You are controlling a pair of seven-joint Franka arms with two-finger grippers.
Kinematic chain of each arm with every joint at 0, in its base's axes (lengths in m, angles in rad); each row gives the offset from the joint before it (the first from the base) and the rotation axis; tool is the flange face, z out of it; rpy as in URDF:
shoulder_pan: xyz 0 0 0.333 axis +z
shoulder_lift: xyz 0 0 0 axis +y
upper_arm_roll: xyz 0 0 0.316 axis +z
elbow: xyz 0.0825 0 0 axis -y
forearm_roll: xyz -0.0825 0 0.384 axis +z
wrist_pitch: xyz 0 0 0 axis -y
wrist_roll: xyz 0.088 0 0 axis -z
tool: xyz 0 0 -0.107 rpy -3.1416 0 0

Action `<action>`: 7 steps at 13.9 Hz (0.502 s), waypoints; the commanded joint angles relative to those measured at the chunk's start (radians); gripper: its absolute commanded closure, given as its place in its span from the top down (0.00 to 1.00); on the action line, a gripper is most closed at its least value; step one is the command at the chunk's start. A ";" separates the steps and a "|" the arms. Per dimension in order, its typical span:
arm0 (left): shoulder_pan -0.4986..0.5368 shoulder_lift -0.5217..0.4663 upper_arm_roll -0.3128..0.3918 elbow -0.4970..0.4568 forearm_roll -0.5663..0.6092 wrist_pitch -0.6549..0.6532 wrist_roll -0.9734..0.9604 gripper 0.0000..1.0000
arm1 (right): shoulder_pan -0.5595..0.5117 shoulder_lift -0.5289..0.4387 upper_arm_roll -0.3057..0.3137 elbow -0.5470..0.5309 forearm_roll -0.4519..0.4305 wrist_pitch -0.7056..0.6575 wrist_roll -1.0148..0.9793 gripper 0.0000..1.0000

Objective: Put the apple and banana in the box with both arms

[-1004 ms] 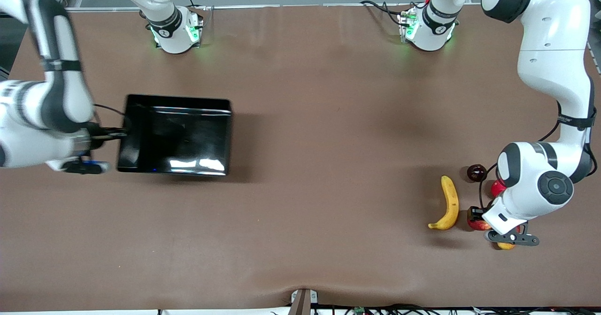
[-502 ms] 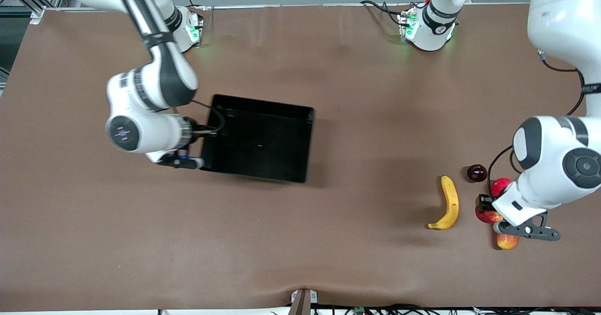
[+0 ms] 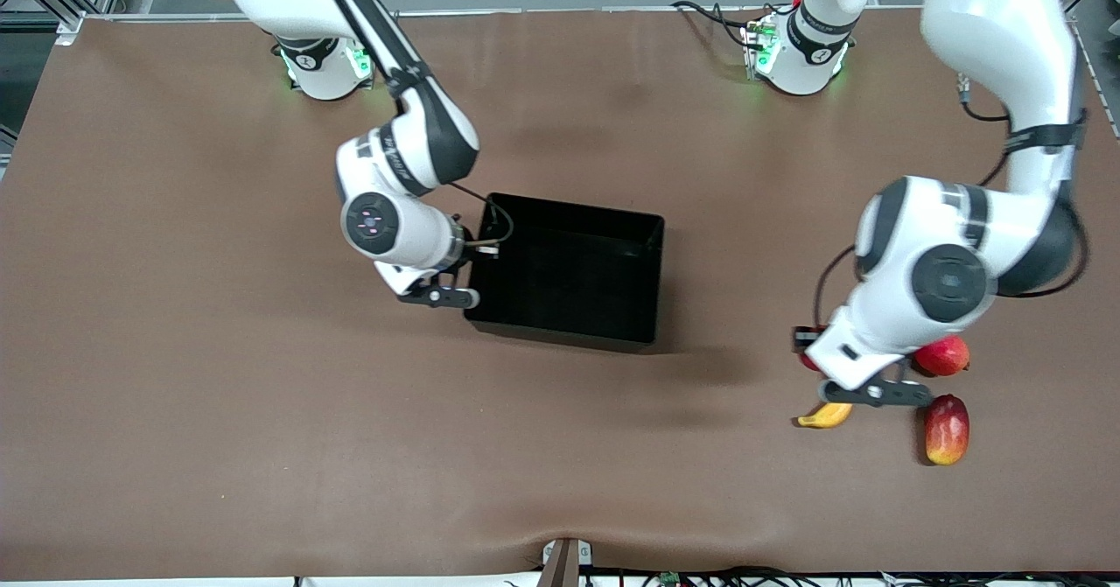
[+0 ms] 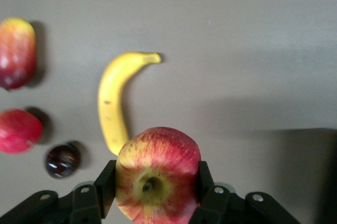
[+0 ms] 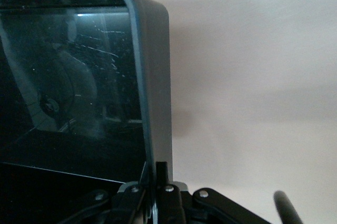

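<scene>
The apple (image 4: pixel 158 174), red with yellow streaks, is clamped between my left gripper's (image 4: pixel 157 176) fingers, stem dimple facing the camera. In the front view my left gripper (image 3: pixel 803 348) is up in the air over the banana (image 3: pixel 822 415), which my arm mostly hides. The whole yellow banana (image 4: pixel 113 103) shows in the left wrist view, lying on the table. My right gripper (image 3: pixel 477 251) is shut on the wall of the black box (image 3: pixel 569 213) at the end toward the right arm. The right wrist view shows the fingers (image 5: pixel 162 174) pinching that wall (image 5: pixel 156 103). The box is empty.
A pinkish-red round fruit (image 3: pixel 943 355) and a red-yellow mango (image 3: pixel 947 429) lie near the banana, toward the left arm's end. A dark plum (image 4: pixel 62 159) shows only in the left wrist view. A mount (image 3: pixel 564 561) sits at the table's front edge.
My right gripper has carried the box from the right arm's end to the middle of the table. My left gripper has lifted the apple off the table and moved over the banana.
</scene>
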 commanded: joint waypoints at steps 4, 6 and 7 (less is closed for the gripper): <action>-0.149 -0.010 -0.002 -0.015 0.011 -0.012 -0.290 0.00 | 0.053 0.086 -0.014 0.099 0.072 0.023 0.085 0.99; -0.184 -0.009 -0.002 -0.015 0.009 -0.012 -0.348 0.00 | 0.038 0.069 -0.026 0.102 0.069 -0.036 0.093 1.00; -0.201 -0.007 -0.004 -0.013 0.009 -0.012 -0.374 0.00 | 0.020 0.049 -0.042 0.111 0.068 -0.108 0.093 1.00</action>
